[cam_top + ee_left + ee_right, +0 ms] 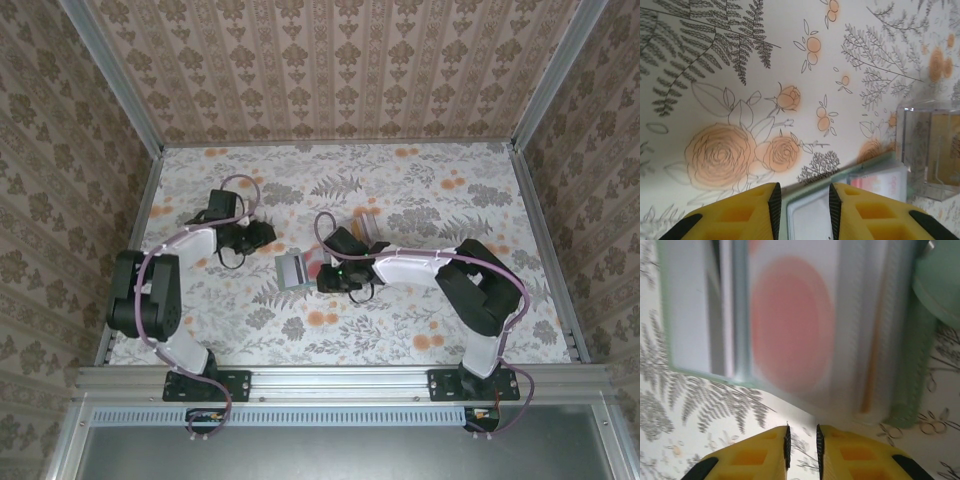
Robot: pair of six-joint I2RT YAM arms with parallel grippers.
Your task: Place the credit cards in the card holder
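The grey-green card holder (290, 268) lies open on the flowered table, with a red credit card (318, 262) at its right half. My left gripper (268, 237) is at the holder's upper left. In the left wrist view its jaws (805, 187) stand open, with the holder's edge (860, 167) and a clear pocket showing in the gap. The red card (880, 182) shows pink under the pocket. My right gripper (322, 275) is at the holder's right side. Its jaws (802, 429) stand narrowly open over bare table, just short of the blurred holder (695, 310) and red card (790, 330).
A clear plastic tray (365, 222) stands just behind the right gripper, and something orange-yellow shows through its wall (930, 145). Patterned walls and metal rails (540, 240) close in the table on three sides.
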